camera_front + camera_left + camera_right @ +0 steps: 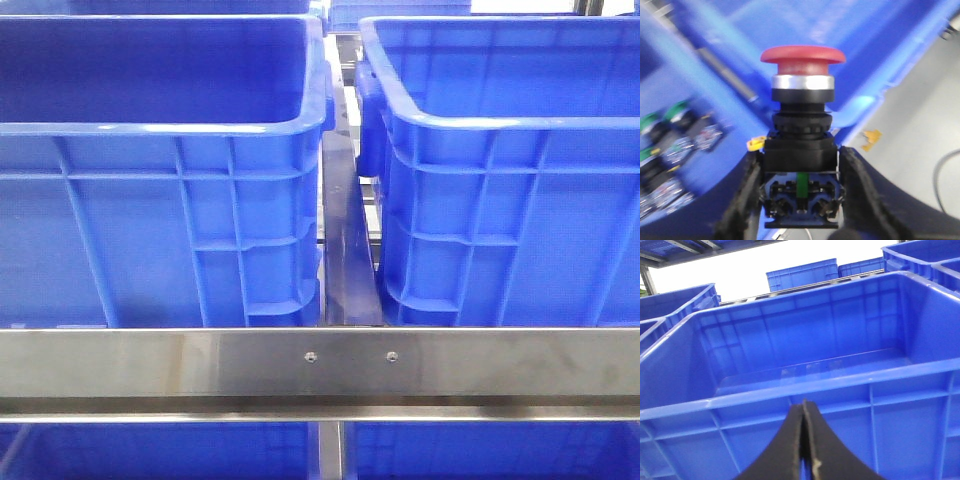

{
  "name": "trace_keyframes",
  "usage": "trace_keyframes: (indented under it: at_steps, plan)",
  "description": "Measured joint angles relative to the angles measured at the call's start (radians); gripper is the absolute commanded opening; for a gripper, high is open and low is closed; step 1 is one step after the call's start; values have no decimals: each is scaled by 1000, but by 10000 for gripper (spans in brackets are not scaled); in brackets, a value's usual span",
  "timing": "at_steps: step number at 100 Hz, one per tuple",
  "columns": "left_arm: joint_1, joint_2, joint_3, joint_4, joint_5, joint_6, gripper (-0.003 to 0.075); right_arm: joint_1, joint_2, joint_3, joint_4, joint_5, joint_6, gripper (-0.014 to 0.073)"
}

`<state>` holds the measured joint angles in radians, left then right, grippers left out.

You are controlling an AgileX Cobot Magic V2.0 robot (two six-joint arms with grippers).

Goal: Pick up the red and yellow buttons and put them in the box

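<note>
My left gripper (pixel 800 167) is shut on the black body of the red button (pixel 802 55), a dome-topped push button with a silver collar, held upright above blue crate walls (pixel 875 45). The yellow button is not clearly in view; a small yellow bit (pixel 756 144) shows beside one finger. My right gripper (pixel 804 412) is shut and empty, just in front of the outer wall of a large blue box (pixel 805 385) with an empty inside. In the front view the box with the lighter inside (pixel 500 125) stands at the right. Neither gripper shows there.
A similar crate with a darker inside (pixel 160 130) stands at the left in the front view, behind a steel rail (pixel 320 365). Several green-capped buttons (pixel 670 135) lie in a blue crate in the left wrist view. More crates (pixel 800 274) stand beyond the box.
</note>
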<state>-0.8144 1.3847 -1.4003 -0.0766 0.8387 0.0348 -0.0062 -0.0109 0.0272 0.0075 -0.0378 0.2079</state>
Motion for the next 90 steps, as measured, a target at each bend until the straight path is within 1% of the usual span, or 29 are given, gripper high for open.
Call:
trace_keyframes:
  at_steps: [18,26,32,42,52,67,77,84,90]
  plan:
    - [-22,0,0,0,-14,2,-19,0,0,-5,0,-37,0,-68]
    - [-22,0,0,0,-16,2,-19,0,0,-45,0,-32,0,-68]
    - [-22,0,0,2,-18,2,-19,0,0,-98,0,0,0,-68]
    - [-22,0,0,2,-18,2,-19,0,3,-225,11,116,0,-68]
    - [-22,0,0,4,-18,2,-19,0,60,-384,17,247,0,-68]
    - [-22,0,0,4,-20,2,-19,0,227,-606,30,472,0,-68]
    - [-22,0,0,4,-20,2,-19,0,342,-730,65,622,0,-68]
    - [-22,0,0,4,-22,2,-19,0,414,-790,102,692,0,-68]
    - [-22,0,0,4,-22,2,-19,0,469,-815,136,723,0,-68]
